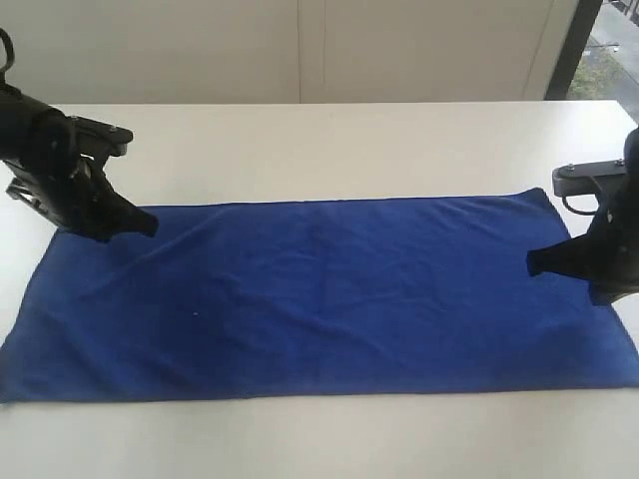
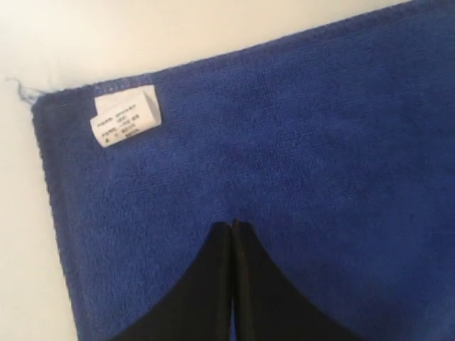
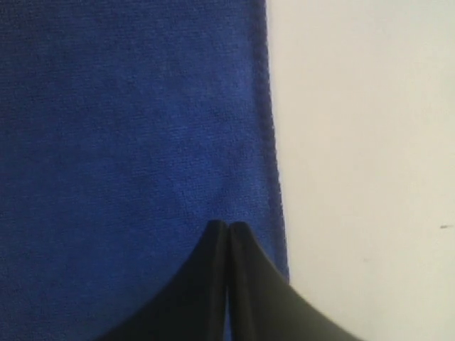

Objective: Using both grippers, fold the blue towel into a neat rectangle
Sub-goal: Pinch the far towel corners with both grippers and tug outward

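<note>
Cloth first: the blue towel (image 1: pixel 319 299) lies spread flat and unfolded on the white table (image 1: pixel 329 140), one long layer stretching between my two pincers. My left pincer (image 1: pixel 146 224) has its jaws pressed together on nothing, the tip poised over the towel's far left corner; whether it touches the pile I cannot tell. Just ahead of that tip and a little to one side sits the white tag (image 2: pixel 126 116), close to the corner's hem. Across the cloth, my right pincer (image 1: pixel 535 262) is closed and empty as well, its tip above the towel just inside the short right edge, with bare table right beside it. So I judge the fold has not begun: this is the approach, both tips lining up at opposite ends. Next I would need to part both pairs of jaws, drop onto matching corners, pinch the cloth cleanly, and lift together so it carries over evenly rather than skewing.
</note>
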You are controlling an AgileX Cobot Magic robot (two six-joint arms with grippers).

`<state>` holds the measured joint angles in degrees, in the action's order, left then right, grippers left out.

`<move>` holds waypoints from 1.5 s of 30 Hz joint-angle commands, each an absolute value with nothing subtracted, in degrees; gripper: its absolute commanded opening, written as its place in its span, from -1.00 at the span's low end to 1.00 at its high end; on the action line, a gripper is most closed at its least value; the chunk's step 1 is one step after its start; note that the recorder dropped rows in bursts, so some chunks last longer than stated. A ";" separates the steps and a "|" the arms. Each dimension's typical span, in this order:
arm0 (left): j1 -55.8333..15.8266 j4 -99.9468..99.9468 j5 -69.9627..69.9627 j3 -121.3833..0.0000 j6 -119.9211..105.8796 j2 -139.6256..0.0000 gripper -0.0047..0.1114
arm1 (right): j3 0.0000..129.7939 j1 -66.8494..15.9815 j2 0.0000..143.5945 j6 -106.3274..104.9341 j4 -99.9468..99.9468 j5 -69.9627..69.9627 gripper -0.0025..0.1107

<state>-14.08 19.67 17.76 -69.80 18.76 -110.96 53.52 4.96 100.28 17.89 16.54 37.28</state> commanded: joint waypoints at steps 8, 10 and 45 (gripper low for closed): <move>-13.82 22.10 18.06 -72.78 19.29 -114.54 -0.92 | 52.61 5.07 103.42 16.20 16.18 37.46 -0.96; -13.82 23.42 18.61 -72.78 19.29 -114.54 -0.92 | 52.61 5.07 104.80 16.20 16.51 37.92 -0.96; -11.88 24.02 27.00 -72.78 20.40 -101.54 -0.92 | 54.21 5.38 95.66 18.14 17.58 35.35 -0.96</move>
